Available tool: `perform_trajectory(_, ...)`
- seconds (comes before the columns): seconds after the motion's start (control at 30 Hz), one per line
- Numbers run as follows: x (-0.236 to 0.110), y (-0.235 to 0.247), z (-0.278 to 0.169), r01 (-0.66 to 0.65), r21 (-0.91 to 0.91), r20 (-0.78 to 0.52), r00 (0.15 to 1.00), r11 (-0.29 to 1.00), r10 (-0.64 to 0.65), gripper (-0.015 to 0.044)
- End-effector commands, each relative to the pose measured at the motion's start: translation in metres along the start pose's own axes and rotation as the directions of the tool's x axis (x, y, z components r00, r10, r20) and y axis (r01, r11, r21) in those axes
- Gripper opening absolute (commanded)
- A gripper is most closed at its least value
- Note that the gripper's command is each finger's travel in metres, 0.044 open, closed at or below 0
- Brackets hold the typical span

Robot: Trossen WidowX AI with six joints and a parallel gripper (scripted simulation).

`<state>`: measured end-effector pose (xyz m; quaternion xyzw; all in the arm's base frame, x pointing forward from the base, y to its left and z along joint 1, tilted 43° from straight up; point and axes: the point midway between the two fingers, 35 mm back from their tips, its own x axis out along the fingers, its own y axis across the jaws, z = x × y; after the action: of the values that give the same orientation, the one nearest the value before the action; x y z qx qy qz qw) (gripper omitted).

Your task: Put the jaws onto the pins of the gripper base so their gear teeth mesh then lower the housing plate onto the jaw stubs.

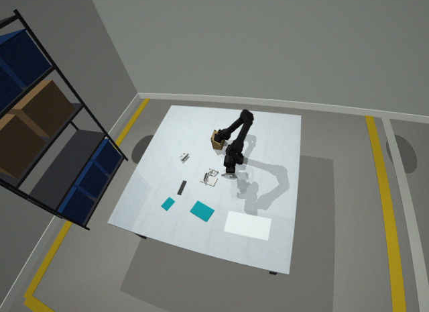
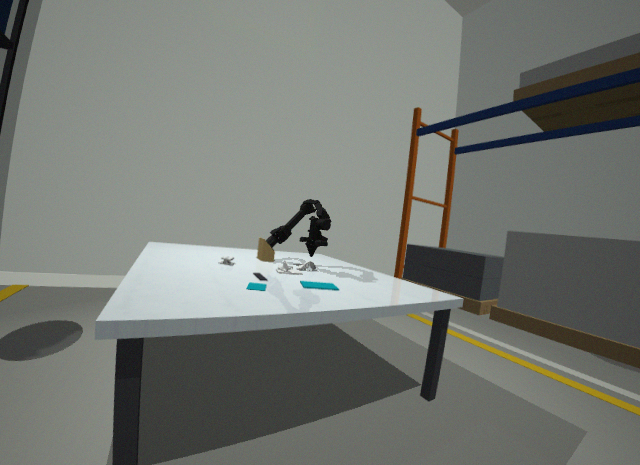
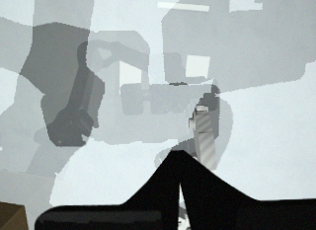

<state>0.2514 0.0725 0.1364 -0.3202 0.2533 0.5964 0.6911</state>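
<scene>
My gripper (image 1: pixel 230 172) (image 2: pixel 311 254) (image 3: pixel 177 156) is shut and empty, its fingertips together above the table. A pale grey ribbed part (image 1: pixel 226 175) (image 2: pixel 309 267) (image 3: pixel 205 147) lies on the table just below and beside the tips; which part it is I cannot tell. A group of pale parts on a flat plate (image 1: pixel 210 181) lies beside it and also shows in the exterior view (image 2: pixel 286 268). Another small pale part (image 1: pixel 184 157) (image 2: pixel 226 261) lies apart, farther left. Pins, gear teeth and stubs are too small to make out. The fingers partly hide something pale in the wrist view.
A dark bar (image 1: pixel 181 188) (image 2: pixel 260 276), a small teal pad (image 1: pixel 167 203) (image 2: pixel 256 286), a larger teal pad (image 1: pixel 202 211) (image 2: pixel 319 285) and a white rectangle (image 1: pixel 247 225) lie toward the front. A brown block (image 1: pixel 216 143) (image 2: pixel 265 251) (image 3: pixel 11 220) stands at the arm's base.
</scene>
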Motion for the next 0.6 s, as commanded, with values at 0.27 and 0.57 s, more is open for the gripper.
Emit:
perform_trajectory(0.27, 0.019, 0.001, -0.001, -0.001, 0.006, -0.001, 1.0, 1.0, 0.001, 0.0)
perform_trajectory(0.57, 0.034, 0.002, 0.0, -0.001, 0.006, 0.001, 1.0, 1.0, 0.001, 0.0)
